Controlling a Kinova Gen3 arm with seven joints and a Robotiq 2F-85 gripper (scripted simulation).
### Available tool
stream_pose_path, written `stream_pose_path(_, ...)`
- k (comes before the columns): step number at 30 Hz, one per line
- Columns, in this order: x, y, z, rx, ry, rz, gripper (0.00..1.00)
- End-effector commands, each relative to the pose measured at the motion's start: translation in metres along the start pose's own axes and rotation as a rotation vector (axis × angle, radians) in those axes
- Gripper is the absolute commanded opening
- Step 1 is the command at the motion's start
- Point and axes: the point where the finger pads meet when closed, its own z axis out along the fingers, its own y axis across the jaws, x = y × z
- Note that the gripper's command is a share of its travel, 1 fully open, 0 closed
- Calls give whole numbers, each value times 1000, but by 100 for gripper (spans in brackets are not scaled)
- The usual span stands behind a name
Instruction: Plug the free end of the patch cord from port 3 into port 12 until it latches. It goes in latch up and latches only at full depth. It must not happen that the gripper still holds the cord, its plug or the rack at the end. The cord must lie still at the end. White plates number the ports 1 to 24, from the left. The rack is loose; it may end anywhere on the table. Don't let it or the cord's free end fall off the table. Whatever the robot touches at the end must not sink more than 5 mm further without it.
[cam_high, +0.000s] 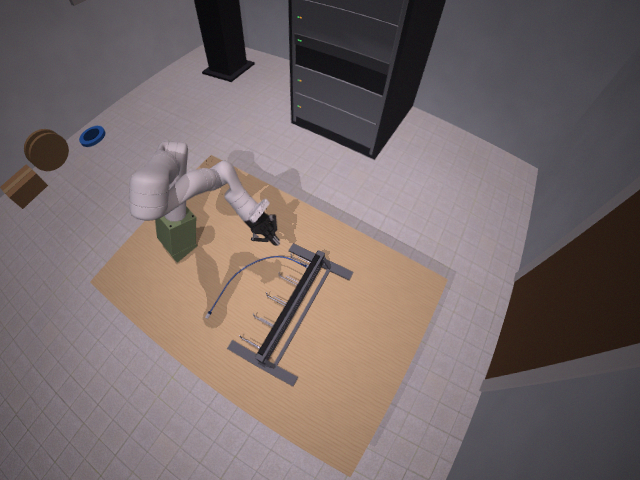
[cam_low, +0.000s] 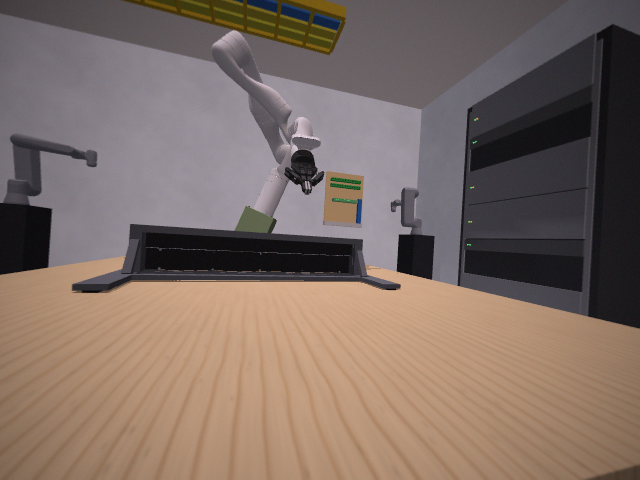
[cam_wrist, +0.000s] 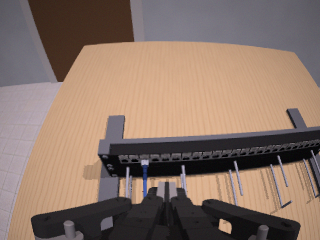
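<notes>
The dark patch-panel rack (cam_high: 294, 307) stands on the wooden table, and shows from its back in the exterior view (cam_low: 242, 255). The blue patch cord (cam_high: 248, 268) runs from a port near the rack's far end and curves across the table. Its free plug (cam_high: 208, 313) lies loose on the table, far from my gripper. My gripper (cam_high: 272, 239) (cam_low: 306, 190) hangs in the air off the rack's far end, shut and empty. In the wrist view the shut fingers (cam_wrist: 167, 195) point at the rack's front (cam_wrist: 214, 154), just above the cord's plugged end (cam_wrist: 144, 162).
Several thin grey rods stick out below the ports along the rack's front. My green arm base (cam_high: 176, 233) stands at the table's upper-left edge in the top view. A tall server cabinet (cam_high: 351, 67) stands on the floor beyond the table.
</notes>
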Motion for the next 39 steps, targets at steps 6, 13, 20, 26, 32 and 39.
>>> stream_pose_path(6,0,-18,-6,33,18,-41,0)
stream_pose_path(13,0,-19,-4,36,19,-48,0)
stream_pose_path(20,3,-19,15,41,28,-64,0)
stream_pose_path(26,3,-20,55,41,29,-64,0)
stream_pose_path(32,4,-21,104,41,29,-65,0)
stream_pose_path(39,4,-22,127,40,30,-66,0)
